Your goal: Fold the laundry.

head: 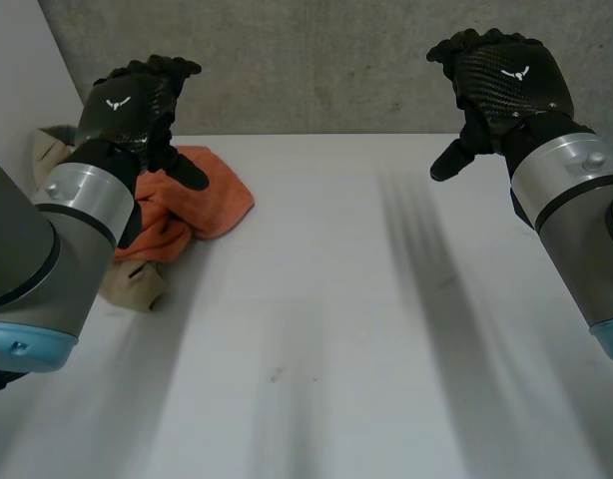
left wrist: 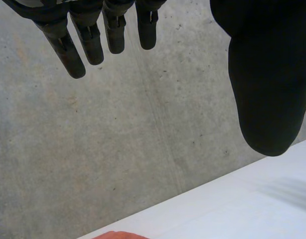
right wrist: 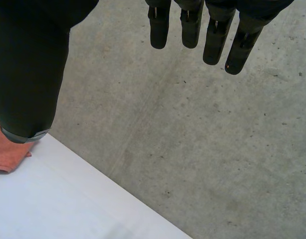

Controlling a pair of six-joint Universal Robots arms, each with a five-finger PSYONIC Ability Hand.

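Item 1: left robot hand [head: 137, 105], black, on grey arm w/ light-blue cap; held up above the far-left part of the desk [head: 366, 349], over the laundry. Fingers [left wrist: 88, 45] straight, thumb well apart, nothing gripped. Item 2: right robot hand [head: 501, 80], same make; up in the air over the desk's far-right side. Fingers [right wrist: 193, 27] straight, thumb spread wide, nothing in it. Item 3: orange cloth [head: 202, 200], crumpled heap, unfolded, lying on desk at far left near the back edge, partly behind the left arm; left hand above it, not on it. Item 4: beige cloth [head: 137, 284], also crumpled, touching the orange one and partly under it, a bit poking out on the near side. Item 5: desk, white, flat top. Backdrop: grey concrete wall [head: 336, 60] directly behind desk.
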